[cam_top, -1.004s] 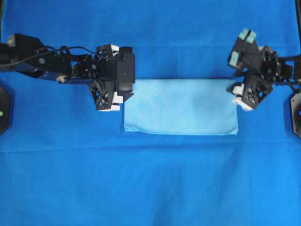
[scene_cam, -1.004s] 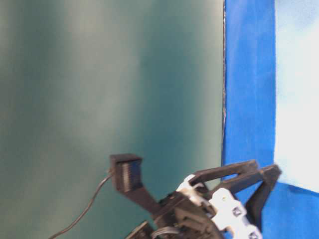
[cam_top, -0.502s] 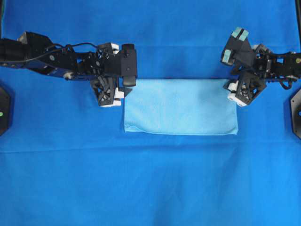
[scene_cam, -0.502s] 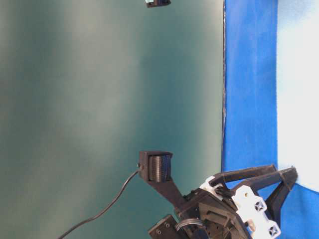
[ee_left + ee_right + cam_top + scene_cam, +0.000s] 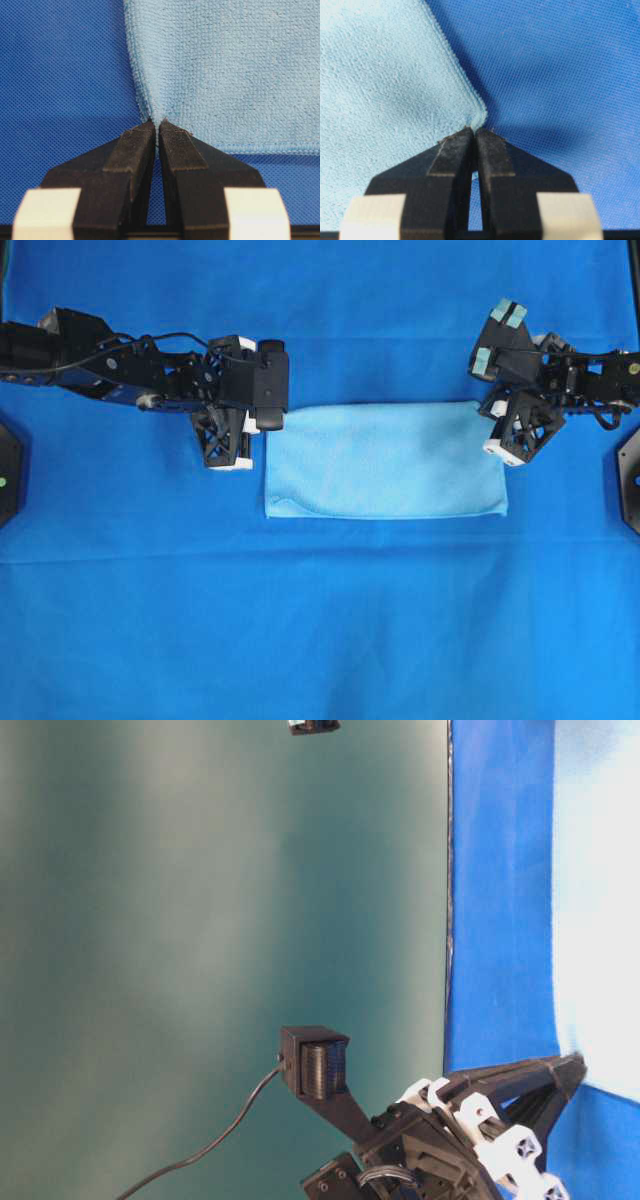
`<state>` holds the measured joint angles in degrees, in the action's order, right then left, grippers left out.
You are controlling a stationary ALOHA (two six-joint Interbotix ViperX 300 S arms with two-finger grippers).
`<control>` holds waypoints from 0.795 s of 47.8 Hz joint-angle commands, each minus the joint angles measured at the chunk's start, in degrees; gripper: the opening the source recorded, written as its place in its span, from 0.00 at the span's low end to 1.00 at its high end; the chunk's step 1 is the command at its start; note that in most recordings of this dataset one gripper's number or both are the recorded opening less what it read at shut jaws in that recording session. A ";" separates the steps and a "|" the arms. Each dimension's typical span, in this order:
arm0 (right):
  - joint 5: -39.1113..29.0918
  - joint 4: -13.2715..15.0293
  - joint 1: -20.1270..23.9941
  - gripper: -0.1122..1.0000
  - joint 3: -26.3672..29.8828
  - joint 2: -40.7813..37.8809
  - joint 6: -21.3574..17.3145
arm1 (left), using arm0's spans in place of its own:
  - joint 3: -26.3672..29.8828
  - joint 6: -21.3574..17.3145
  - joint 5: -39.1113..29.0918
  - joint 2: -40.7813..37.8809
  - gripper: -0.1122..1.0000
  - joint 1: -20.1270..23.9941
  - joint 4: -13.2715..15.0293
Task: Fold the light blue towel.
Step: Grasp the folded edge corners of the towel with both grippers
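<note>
The light blue towel (image 5: 385, 460) lies folded into a wide rectangle on the table's middle. At its far left corner, my left gripper (image 5: 258, 420) is shut on the cloth; the left wrist view shows the fingertips (image 5: 145, 135) pinching the towel (image 5: 225, 65) at that corner. My right gripper (image 5: 488, 412) is shut on the far right corner, and in the right wrist view the towel (image 5: 385, 75) bunches into the closed tips (image 5: 474, 130). In the table-level view one gripper's fingers (image 5: 560, 1075) meet a towel (image 5: 600, 870) corner.
A deep royal-blue table cloth (image 5: 320, 620) covers the whole table. Black arm bases sit at the left edge (image 5: 5, 470) and right edge (image 5: 630, 480). A green backdrop (image 5: 200, 920) fills the table-level view beyond the table edge.
Both grippers came down to the towel's far corners and closed on them. The towel's near edge has shifted slightly toward the far side.
</note>
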<state>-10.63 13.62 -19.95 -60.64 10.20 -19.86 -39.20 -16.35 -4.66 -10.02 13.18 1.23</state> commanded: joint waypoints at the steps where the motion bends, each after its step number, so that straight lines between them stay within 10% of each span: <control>1: 0.62 0.18 -0.18 0.12 0.62 0.53 0.00 | 0.97 -0.09 -0.53 0.79 0.12 0.09 0.00; 38: -18.19 0.09 0.79 0.12 6.33 29.53 0.00 | 4.22 -0.53 -9.76 20.48 0.12 -2.37 0.00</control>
<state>-28.39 13.62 -19.42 -55.63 37.62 -19.78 -36.56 -16.61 -14.15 8.35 10.63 1.23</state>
